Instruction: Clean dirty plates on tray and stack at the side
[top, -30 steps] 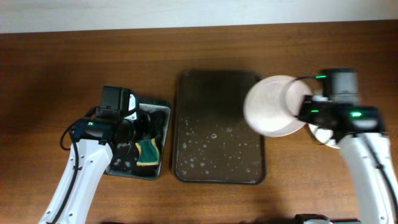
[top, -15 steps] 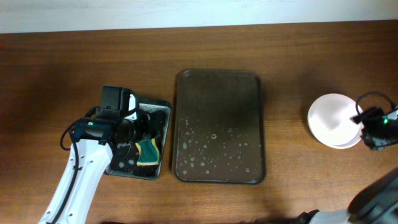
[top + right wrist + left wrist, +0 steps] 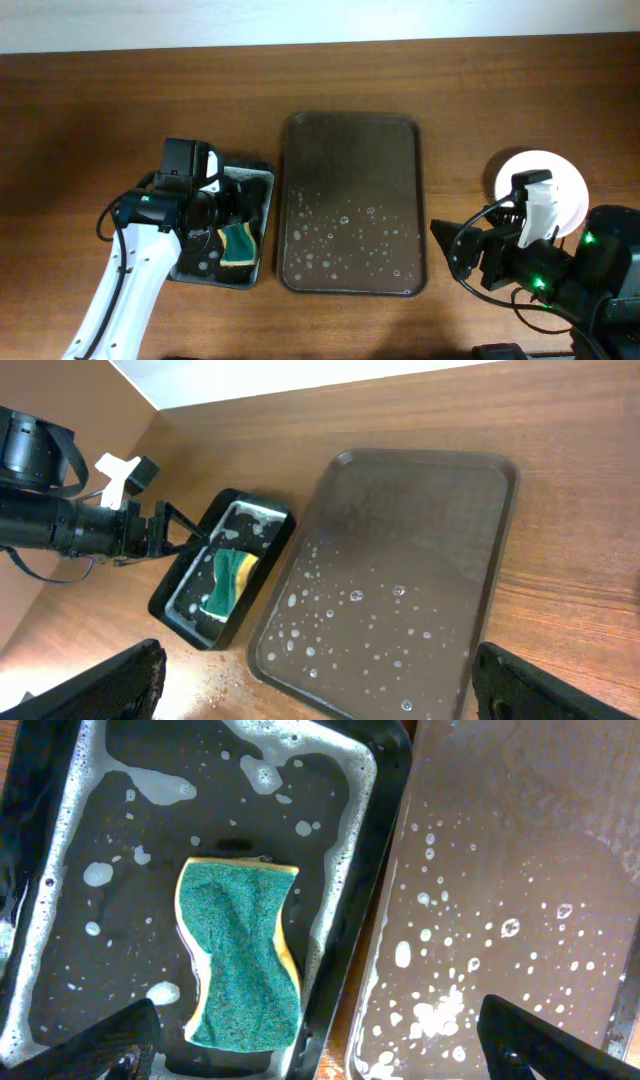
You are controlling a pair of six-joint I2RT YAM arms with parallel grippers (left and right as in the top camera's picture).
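**Left wrist view:** the left gripper (image 3: 335, 1045) hung released, fingers wide apart, over the 3 o'clock rim of the black tray (image 3: 130, 910). This held a green-yellow sponge (image 3: 240, 955) lying in sudsy water.

**Right wrist view:** the right gripper (image 3: 330, 685) was likewise released and empty above the tray (image 3: 420, 530), which held only droplets and foam.

**Overhead view:** this alone showed the plates (image 3: 570, 180), a white round on the table (image 3: 100, 100) at the tray's 3 o'clock, partly behind the right arm (image 3: 600, 270). Their number could not be told. The black tray lay at the tray's 9 o'clock.
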